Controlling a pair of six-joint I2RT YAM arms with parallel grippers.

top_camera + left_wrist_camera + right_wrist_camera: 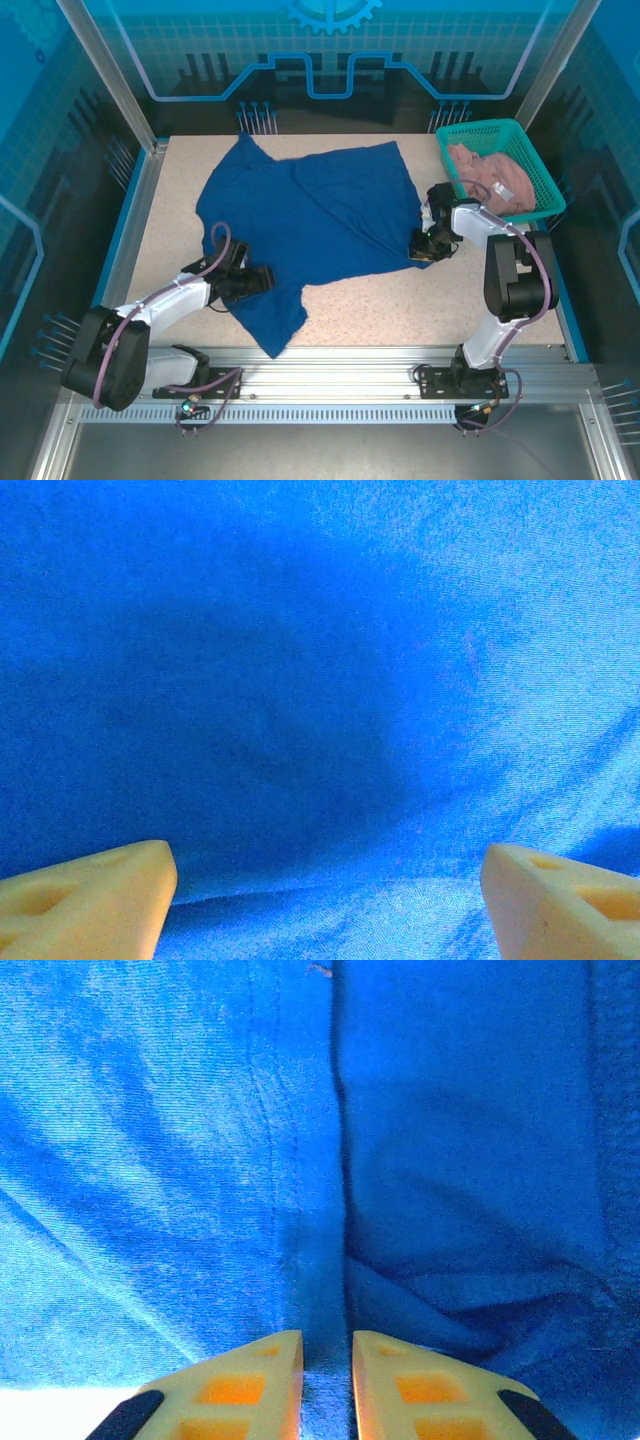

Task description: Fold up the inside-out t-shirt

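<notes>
yellow fingertips (270,1380) of my right gripper (326,1355), nearly closed, pinch a ridge of the inside-out t-shirt (310,215) at its right edge. my left gripper (328,875) hangs spread wide over the shirt's lower left. the shirt lies spread, plain blue up, across the table (480,310), near a teal basket (455,135).
</notes>
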